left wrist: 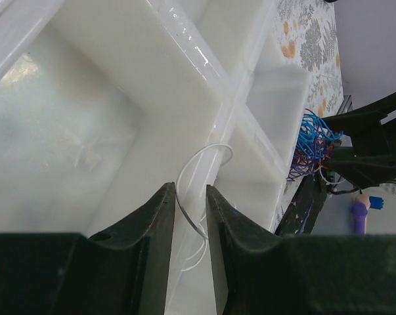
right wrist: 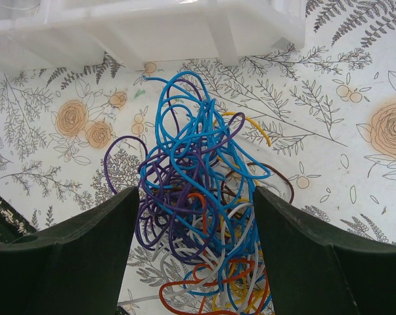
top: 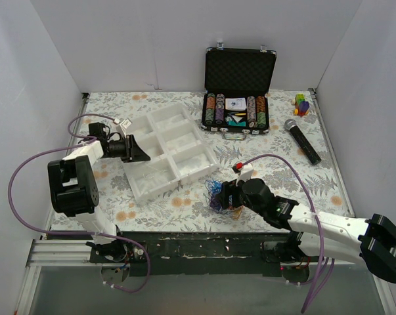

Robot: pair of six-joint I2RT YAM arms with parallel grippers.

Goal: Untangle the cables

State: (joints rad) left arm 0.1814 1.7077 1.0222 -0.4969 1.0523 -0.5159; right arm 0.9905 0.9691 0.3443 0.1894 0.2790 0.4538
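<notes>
The cables are a fist-sized tangle (right wrist: 198, 197) of blue, purple, orange, yellow and white wires lying on the floral cloth. The tangle also shows in the top view (top: 219, 195) and far off in the left wrist view (left wrist: 312, 141). My right gripper (right wrist: 196, 193) is wide open, one finger on each side of the tangle, low over it (top: 227, 195). My left gripper (left wrist: 191, 190) hovers over the white divided tray (left wrist: 152, 65), far left in the top view (top: 140, 151). Its jaws stand narrowly apart. A thin white cable (left wrist: 187, 219) crosses the gap and loops down into the tray.
The white tray (top: 140, 190) lies tilted left of centre. An open black case of poker chips (top: 240, 92) stands at the back. A black microphone (top: 303, 140) and a small coloured block toy (top: 302, 104) lie at the back right. White walls close in three sides.
</notes>
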